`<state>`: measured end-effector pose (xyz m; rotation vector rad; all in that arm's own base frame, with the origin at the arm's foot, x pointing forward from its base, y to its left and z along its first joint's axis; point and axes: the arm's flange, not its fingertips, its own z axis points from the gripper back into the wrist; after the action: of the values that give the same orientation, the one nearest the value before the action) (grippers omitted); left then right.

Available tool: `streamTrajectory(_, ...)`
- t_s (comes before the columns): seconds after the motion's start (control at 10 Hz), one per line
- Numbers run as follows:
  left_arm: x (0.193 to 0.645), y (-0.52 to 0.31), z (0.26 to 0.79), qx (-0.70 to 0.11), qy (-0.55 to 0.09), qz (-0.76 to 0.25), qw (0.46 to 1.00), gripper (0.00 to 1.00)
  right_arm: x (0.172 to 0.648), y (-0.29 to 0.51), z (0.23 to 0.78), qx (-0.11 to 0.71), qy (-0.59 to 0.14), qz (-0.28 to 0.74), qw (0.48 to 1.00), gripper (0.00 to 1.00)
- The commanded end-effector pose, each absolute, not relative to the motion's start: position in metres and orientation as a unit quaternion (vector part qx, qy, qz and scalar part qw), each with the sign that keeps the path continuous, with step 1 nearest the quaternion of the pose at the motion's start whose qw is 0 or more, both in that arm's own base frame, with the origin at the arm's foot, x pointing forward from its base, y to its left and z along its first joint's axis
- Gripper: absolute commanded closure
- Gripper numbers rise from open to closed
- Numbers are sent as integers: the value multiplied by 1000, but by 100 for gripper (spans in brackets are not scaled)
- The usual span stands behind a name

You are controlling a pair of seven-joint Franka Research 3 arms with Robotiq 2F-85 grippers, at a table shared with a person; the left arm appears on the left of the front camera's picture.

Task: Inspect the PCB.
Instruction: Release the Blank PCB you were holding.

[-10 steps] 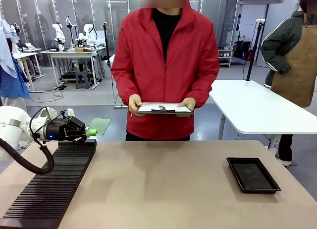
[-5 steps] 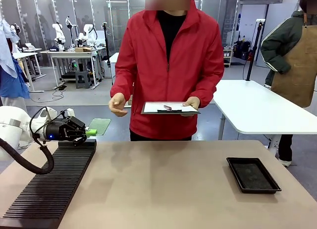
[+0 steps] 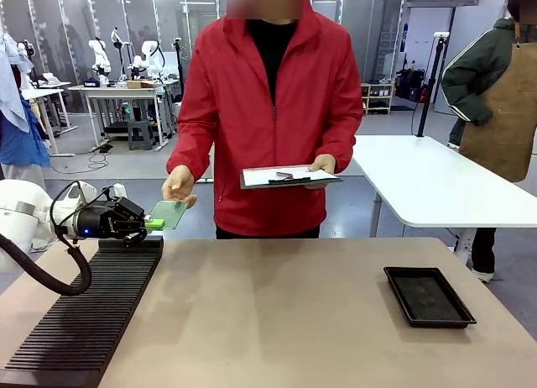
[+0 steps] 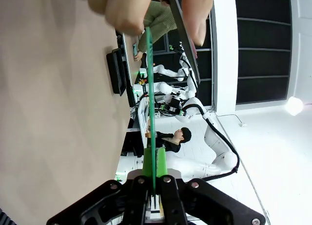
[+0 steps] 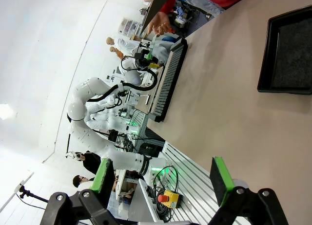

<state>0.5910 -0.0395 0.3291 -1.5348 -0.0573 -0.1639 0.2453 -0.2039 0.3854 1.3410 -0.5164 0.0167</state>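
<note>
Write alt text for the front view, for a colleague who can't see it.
The left gripper, jaws shut on the PCB, holds it out to a person in a red jacket, whose hand is at its far end. Their other hand holds a white clipboard; a black tray lies at the table's right.

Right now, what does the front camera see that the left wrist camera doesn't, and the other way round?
Front view: the flat face of the PCB and the person's red jacket. Left wrist view: the board edge-on, a thin green line. Both: the left gripper shut on it, and the person's hand at its far end.
</note>
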Motion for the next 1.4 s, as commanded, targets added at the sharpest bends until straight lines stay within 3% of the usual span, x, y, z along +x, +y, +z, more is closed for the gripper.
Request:
streamTrajectory(0.0,590,-41,329,-694,-25,-74,716,97,244,-205,386,615,-238,6,752,0)
streamTrajectory(1.3,590,-41,329,-694,-25,-74,716,97,244,-205,386,615,-238,6,752,0)
